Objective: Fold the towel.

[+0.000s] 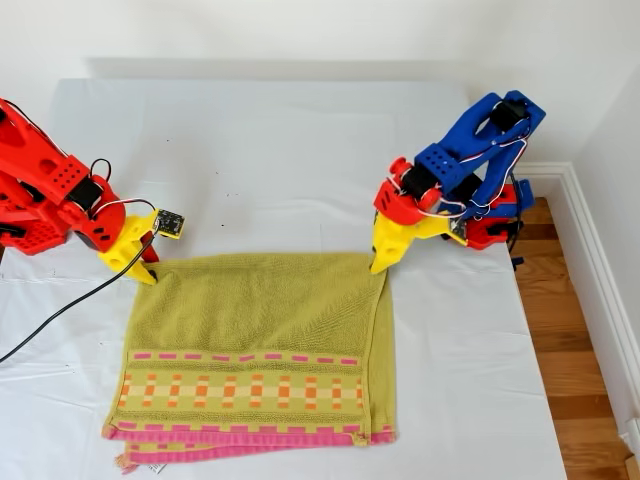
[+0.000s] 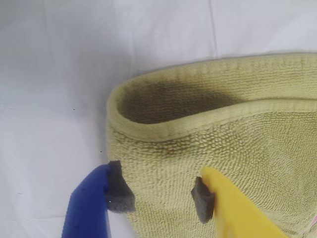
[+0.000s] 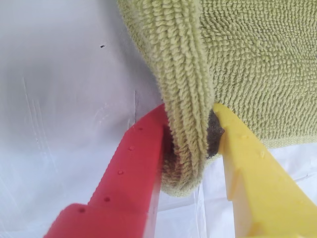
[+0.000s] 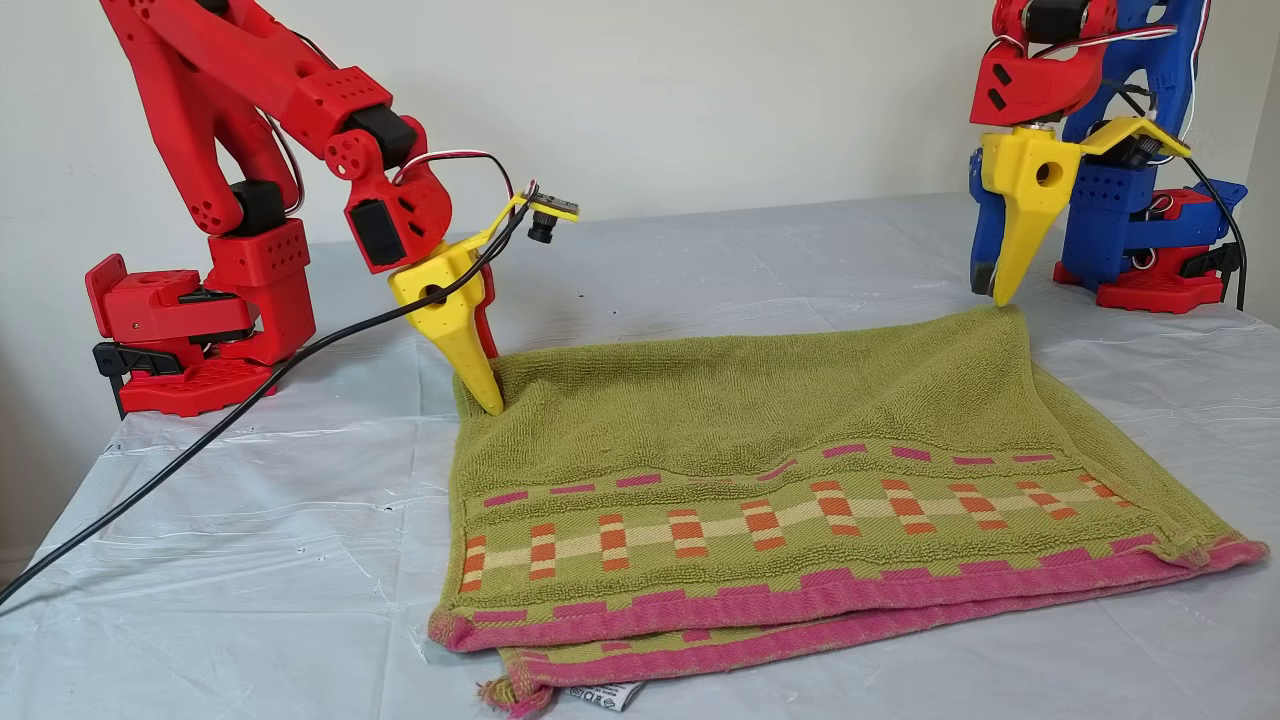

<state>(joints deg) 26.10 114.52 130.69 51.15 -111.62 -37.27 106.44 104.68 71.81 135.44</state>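
Note:
The yellow-green towel lies folded in half on the table, its pink hems stacked at the near edge and the fold line at the far edge. My second gripper, red and yellow, is shut on the towel's far fold corner at the exterior view's left; terry cloth is pinched between its pads. My first gripper, blue and yellow, hovers open just over the far corner at the exterior view's right. Its pads stand apart above the towel, gripping nothing.
A white tablecloth covers the table. A black cable trails from the red arm across the cloth at the exterior view's left. The blue arm's base stands behind the towel's corner. Wooden floor lies beyond the table edge at the exterior view's right.

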